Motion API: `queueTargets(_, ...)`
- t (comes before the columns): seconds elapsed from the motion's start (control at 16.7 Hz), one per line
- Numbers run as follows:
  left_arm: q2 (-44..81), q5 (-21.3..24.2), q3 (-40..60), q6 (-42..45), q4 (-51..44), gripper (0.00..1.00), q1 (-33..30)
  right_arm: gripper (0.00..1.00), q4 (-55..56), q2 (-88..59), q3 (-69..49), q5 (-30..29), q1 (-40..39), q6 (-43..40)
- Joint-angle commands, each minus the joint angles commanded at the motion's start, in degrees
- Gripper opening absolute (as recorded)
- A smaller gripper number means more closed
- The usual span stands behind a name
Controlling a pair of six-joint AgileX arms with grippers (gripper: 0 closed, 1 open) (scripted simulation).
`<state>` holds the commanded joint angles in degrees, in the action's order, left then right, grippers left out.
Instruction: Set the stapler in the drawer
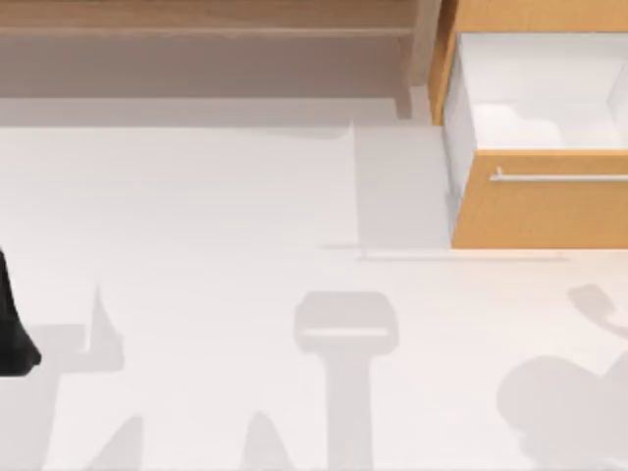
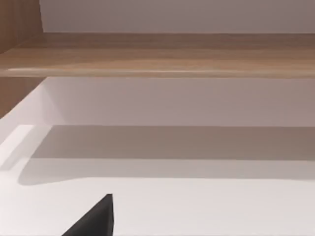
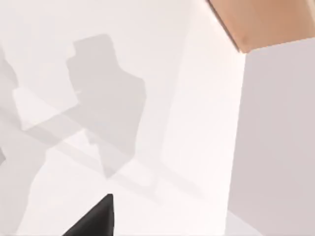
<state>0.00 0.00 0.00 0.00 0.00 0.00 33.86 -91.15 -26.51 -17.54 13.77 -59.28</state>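
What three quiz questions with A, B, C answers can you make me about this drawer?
1. Where is the drawer in the top view?
A. upper right corner
B. lower left corner
C. the middle

2. What colour is its front?
A. blue
B. orange-tan
C. black

3. How is the drawer?
A. shut
B. open
C. upside down

Answers:
1 A, it sits in the top view's upper right corner.
2 B, the front behind the silver handle is orange-tan.
3 B, it is pulled out and its white inside shows from above.
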Motion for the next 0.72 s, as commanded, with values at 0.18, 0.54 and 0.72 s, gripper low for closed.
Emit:
queueTargets(0.18,0.0,0.0,0.0,0.0,0.0,1.0,0.0,1.0,-24.9,3.5,-7.0,3.2,5.8,13.5)
queueTargets(0.54,0.0,0.0,0.0,0.0,0.0,1.0,0.0,1.0,-67.1,6.5,-20.7,10.4,13.2,41.4)
queueTargets(0.72,0.0,0.0,0.0,0.0,0.0,1.0,0.0,1.0,-80.9,5.7,-25.6,13.9,14.7,53.6)
